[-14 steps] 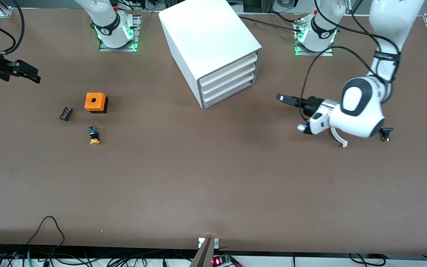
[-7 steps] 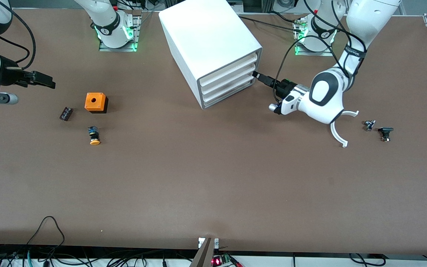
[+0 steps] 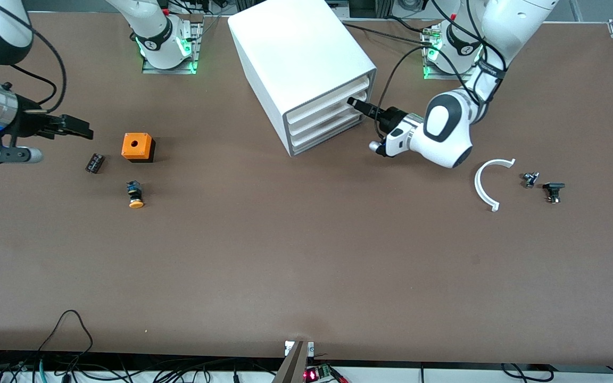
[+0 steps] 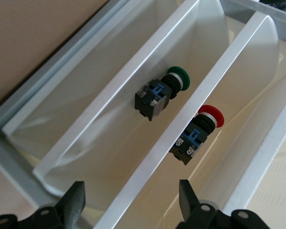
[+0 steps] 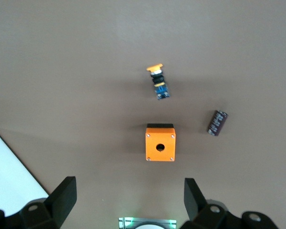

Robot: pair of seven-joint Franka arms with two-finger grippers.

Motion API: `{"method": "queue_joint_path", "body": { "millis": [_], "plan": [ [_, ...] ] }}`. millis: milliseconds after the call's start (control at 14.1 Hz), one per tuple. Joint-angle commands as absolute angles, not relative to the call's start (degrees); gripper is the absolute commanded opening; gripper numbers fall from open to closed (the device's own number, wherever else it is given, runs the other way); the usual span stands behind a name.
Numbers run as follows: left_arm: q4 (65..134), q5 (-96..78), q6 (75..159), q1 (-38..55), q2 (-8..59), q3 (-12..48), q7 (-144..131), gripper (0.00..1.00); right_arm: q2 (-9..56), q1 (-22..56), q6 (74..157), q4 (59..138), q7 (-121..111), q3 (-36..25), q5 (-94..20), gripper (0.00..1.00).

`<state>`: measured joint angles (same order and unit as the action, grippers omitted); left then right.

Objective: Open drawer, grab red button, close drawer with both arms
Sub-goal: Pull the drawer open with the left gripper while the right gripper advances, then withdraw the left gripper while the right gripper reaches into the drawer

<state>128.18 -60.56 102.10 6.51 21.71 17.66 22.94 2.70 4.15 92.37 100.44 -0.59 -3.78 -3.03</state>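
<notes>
Spanning the scene, brown table (image 3: 306,266), white cabinet (image 3: 296,58); left tool (image 3: 356,103) and right tool (image 3: 75,126) both open, empty.

White box cabinet (image 3: 306,69) w/ four tray drawers stands on brown bench (image 3: 285,255) between the arm bases, front facing left arm's end; left pincer (image 3: 353,102) at cabinet front, by white plastic tray drawer (image 4: 148,157); red-capped black-bodied button (image 4: 198,133) lies in that drawer, green-capped button (image 4: 162,90) in the next drawer. Toward right arm's end: orange box w/ hole (image 3: 138,147); dark cylinder (image 3: 94,163) beside it; orange-capped button (image 3: 135,194) nearer camera than both; right pincer (image 3: 80,127) over bench near them. Toward left arm's end: white curved strip (image 3: 485,183), two small dark parts (image 3: 543,183) beside it.
</notes>
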Motion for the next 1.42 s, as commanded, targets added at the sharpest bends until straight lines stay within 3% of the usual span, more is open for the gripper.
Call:
{"method": "queue_joint_path", "body": {
  "millis": [0,71,283,708,1061,1132,1203,1344],
  "plan": [
    [129.02,-62.49,103.18,7.03,21.88,18.02,24.17,0.25,4.83,5.98,93.07,97.74,-0.35,-3.96,-3.95,1.0],
    [129.02,-62.49,103.18,7.03,21.88,18.02,24.17,0.0,5.44,6.24,93.34,97.56,-0.35,-3.96,-3.96,1.0],
    [128.85,-62.14,103.97,6.68,21.71,17.49,23.82,0.0,5.89,9.48,93.16,97.29,-0.35,-3.87,-3.87,1.0],
    [125.95,-61.26,119.16,5.02,20.3,11.96,24.26,0.0,6.94,11.51,94.74,97.21,-1.13,-3.78,-4.04,1.0],
    [123.66,-61.26,119.88,4.04,19.87,9.23,24.17,0.0,7.56,17.82,99.21,96.95,-1.76,1.48,-10.19,1.0],
    [123.75,-61.35,119.88,3.96,19.52,9.32,23.39,0.83,8.34,19.76,101.32,96.77,-2.02,2.1,-10.28,1.0],
    [123.84,-61.35,119.71,3.69,19.08,9.32,23.47,1.0,9.57,21.6,102.56,96.33,-2.11,2.2,-10.37,1.0],
    [123.75,-61.35,119.79,3.6,17.5,9.32,23.38,1.0,11.77,26.26,103.18,93.79,-1.67,2.2,-9.85,1.0]
  ]
}}
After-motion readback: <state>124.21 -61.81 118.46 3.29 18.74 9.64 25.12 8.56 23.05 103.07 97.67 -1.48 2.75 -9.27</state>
